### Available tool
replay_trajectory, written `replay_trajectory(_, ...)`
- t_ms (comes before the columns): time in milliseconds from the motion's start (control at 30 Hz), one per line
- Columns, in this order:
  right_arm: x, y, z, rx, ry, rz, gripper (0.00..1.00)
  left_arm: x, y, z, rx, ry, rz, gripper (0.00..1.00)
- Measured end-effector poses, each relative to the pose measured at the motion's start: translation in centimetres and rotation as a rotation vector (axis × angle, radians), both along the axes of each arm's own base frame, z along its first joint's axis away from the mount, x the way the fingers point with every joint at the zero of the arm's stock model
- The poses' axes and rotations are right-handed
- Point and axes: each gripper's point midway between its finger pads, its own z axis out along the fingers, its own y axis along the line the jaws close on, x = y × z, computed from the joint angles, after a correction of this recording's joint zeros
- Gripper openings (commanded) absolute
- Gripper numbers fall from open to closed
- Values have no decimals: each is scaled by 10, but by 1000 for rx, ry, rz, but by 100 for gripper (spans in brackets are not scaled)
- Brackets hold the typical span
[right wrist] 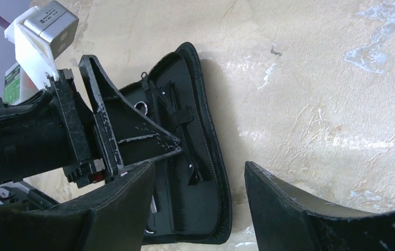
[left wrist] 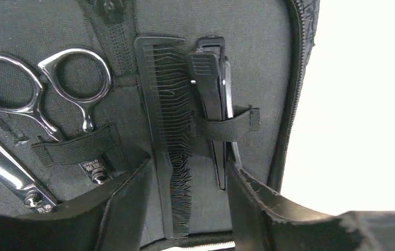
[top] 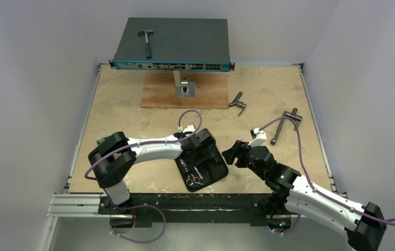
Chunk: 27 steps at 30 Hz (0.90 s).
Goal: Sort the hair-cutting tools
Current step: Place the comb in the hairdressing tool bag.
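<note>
Hair-cutting tools all lie in the open black case (left wrist: 268,63) on the counter (top: 268,104). The scissors (left wrist: 37,109) sit on one side, with the comb (left wrist: 166,136) and hair clip (left wrist: 213,104) side by side on the other, the clip tucked under an elastic strap (left wrist: 237,125).

The left hand (left wrist: 188,164) hovers directly over that pair, far nearer than the right. Comb and clip run lengthwise between its fingers, so closing would squeeze across their narrow width.

The left hand is partly open and grips nothing. Its fingers stand on either side of the comb's lower end and the clip's tip. Whether one finger brushes the clip is hard to tell from this angle.

The right hand (right wrist: 199,167) hangs just beside the case's edge over bare counter, spread wide and empty.
</note>
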Motion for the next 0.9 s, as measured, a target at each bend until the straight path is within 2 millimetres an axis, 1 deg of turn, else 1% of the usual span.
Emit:
replay_trajectory(67, 0, -1, 0, -1, 1, 0, 64, 1, -2, 2, -5, -2, -3, 60)
replay_trajectory(200, -1, -1, 0, -1, 1, -1, 64, -2, 3, 4, 14, 2, -11, 62)
replay_trajectory(300, -2, -2, -2, -8, 6, -1, 64, -2, 11, 16, 23, -20, -13, 65)
replay_trajectory(333, -2, -3, -2, -10, 9, -1, 65, -2, 15, 25, 17, -37, -12, 65)
replay_trajectory(400, -2, -3, -4, -14, 12, -1, 65, -2, 25, 46, 1, -86, -9, 65)
replay_trajectory(433, -3, -3, -4, -15, 13, 0, 65, -3, 35, 59, -12, -121, -5, 65)
replay_trajectory(500, -3, -3, -4, -15, 13, -1, 65, -5, 53, 81, -31, -179, 12, 65)
replay_trajectory(567, -3, -3, -4, -14, 14, 0, 65, -8, 74, 94, -37, -229, 34, 63)
replay_trajectory(600, -2, -3, -4, -13, 14, 0, 65, -9, 84, 95, -35, -245, 49, 62)
replay_trajectory(633, -2, -2, -4, -14, 16, 0, 65, -9, 93, 93, -33, -254, 64, 62)
replay_trajectory(667, -1, -1, -5, -13, 17, 0, 65, -9, 105, 87, -28, -254, 86, 61)
replay_trajectory(800, 2, 6, -11, -13, 38, 22, 64, -9, 156, 41, 36, -214, 192, 61)
replay_trajectory(833, 3, 8, -15, -18, 51, 27, 64, -10, 165, 30, 48, -199, 215, 61)
replay_trajectory(900, 3, 9, -25, -35, 83, 38, 63, -8, 176, 16, 58, -173, 247, 61)
